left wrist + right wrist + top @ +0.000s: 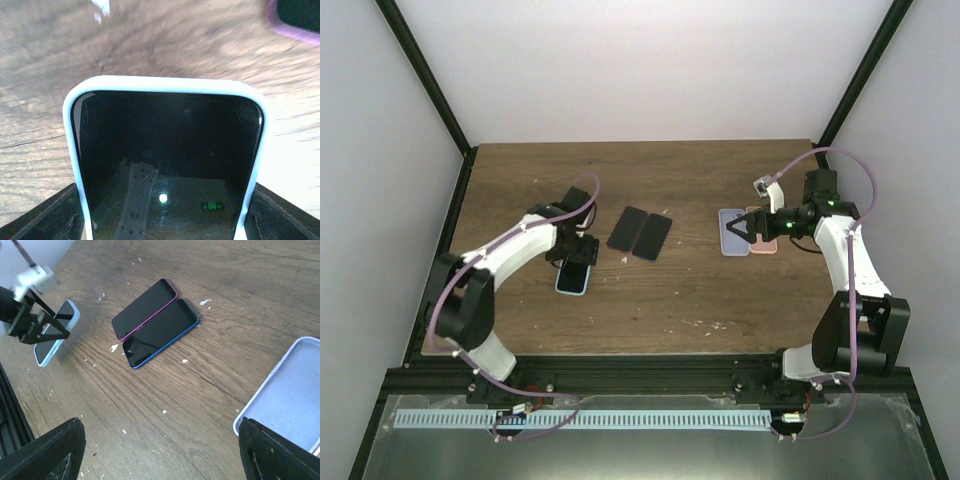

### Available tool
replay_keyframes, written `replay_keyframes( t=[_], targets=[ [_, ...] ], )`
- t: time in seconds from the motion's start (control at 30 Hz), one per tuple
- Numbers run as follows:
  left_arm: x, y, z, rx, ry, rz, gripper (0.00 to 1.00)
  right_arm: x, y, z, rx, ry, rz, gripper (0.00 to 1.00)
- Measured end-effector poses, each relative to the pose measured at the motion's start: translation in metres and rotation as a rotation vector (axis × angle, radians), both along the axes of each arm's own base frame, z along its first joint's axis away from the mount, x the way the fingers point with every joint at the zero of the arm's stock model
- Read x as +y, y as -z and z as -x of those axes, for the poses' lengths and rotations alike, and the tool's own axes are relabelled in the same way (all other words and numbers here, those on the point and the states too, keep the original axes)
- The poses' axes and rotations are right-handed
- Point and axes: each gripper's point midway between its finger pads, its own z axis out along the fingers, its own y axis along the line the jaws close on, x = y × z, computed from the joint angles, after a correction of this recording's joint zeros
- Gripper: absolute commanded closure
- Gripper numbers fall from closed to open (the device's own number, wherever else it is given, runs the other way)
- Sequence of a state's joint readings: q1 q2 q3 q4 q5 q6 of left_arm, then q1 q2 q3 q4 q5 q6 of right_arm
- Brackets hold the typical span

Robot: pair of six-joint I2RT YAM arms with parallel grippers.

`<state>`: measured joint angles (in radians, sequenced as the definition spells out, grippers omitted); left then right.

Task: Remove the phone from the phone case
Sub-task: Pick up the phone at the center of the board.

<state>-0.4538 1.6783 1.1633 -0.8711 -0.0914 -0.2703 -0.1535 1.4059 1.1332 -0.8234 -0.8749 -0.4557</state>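
The phone (165, 165) sits in its pale blue phone case (165, 84), held above the counter (650, 300), left of centre, with bare wood toward the near edge. The left tool (576, 248) grips the case's sides. To its right lie a purple-edged phone (628, 228) and a blue-edged phone (652, 237), side by side. The right tool (740, 232), spread wide and holding nothing, hovers by a lavender case (731, 232) and a pink case (762, 230).

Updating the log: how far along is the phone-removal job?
Looks done: purple phone and blue phone lie bare; lilac case and pink case look empty. In hand: left pincer grips the cased phone. Left: pulling it out. Right pincer open.
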Motion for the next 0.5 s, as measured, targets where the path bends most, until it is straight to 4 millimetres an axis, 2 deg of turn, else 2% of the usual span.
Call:
replay_keyframes(
  t=[0.07, 0.17, 0.23, 0.3, 0.37, 0.5],
  targets=[
    [-0.012, -0.026, -0.002, -0.081, -0.023, 0.066, 0.45, 0.004, -0.003, 0.001, -0.002, -0.015, -0.013, 0.16],
    [-0.041, -0.068, -0.004, -0.220, -0.043, 0.198, 0.45, 0.016, -0.010, 0.004, -0.012, -0.050, -0.032, 0.18],
    [-0.066, -0.097, -0.003, -0.316, -0.050, 0.308, 0.45, 0.032, -0.014, 0.009, -0.012, -0.092, -0.043, 0.19],
    [-0.089, -0.117, 0.000, -0.382, -0.058, 0.405, 0.45, 0.052, -0.019, 0.015, -0.013, -0.143, -0.053, 0.24],
    [-0.109, -0.131, 0.003, -0.430, -0.076, 0.485, 0.45, 0.071, -0.025, 0.023, -0.019, -0.193, -0.065, 0.26],
    [-0.136, -0.143, 0.006, -0.501, -0.138, 0.586, 0.45, 0.105, -0.038, 0.036, -0.027, -0.269, -0.093, 0.27]
  ],
)
